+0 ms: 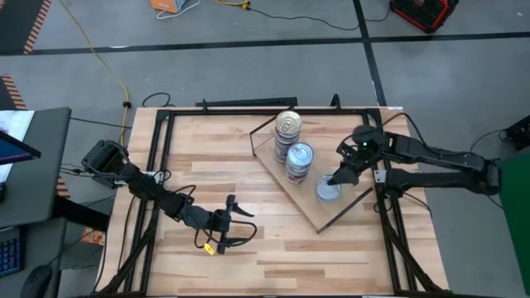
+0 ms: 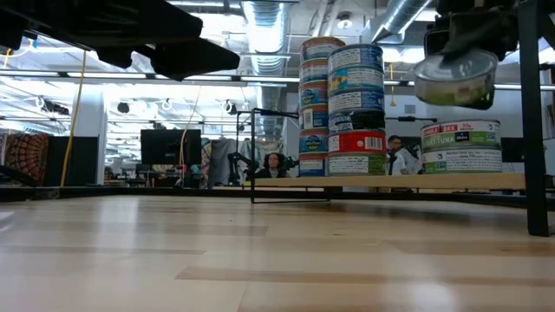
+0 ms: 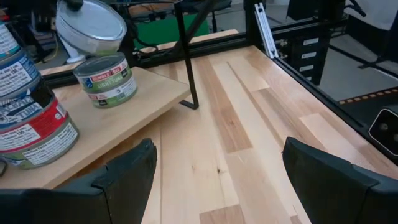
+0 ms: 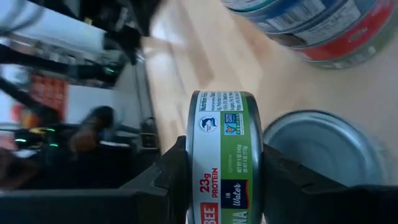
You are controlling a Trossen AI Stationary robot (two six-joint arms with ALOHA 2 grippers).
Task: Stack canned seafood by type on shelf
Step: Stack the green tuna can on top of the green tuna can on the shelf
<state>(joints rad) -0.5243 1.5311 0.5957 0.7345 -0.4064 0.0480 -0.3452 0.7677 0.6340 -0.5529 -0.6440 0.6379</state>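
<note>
Green tin hanging over the shelf

Our right gripper (image 4: 225, 180) pinches a green-labelled tin (image 4: 225, 155), shelf (image 1: 319, 217) stack (image 2: 460, 147) right below; left gripper (image 1: 246, 225) spread wide.

From my station the table (image 1: 248, 174) reads evenly lit from above, with only soft, faint shadows under the arms. In the low view the ceiling lights (image 2: 264, 22) blow out to white glare, and the dark shape overhead is a silhouette. My right wrist view is soft: the held tin (image 4: 222, 158) is fairly sharp, the room behind smeared. The left wrist view bends lines near its edges.
</note>
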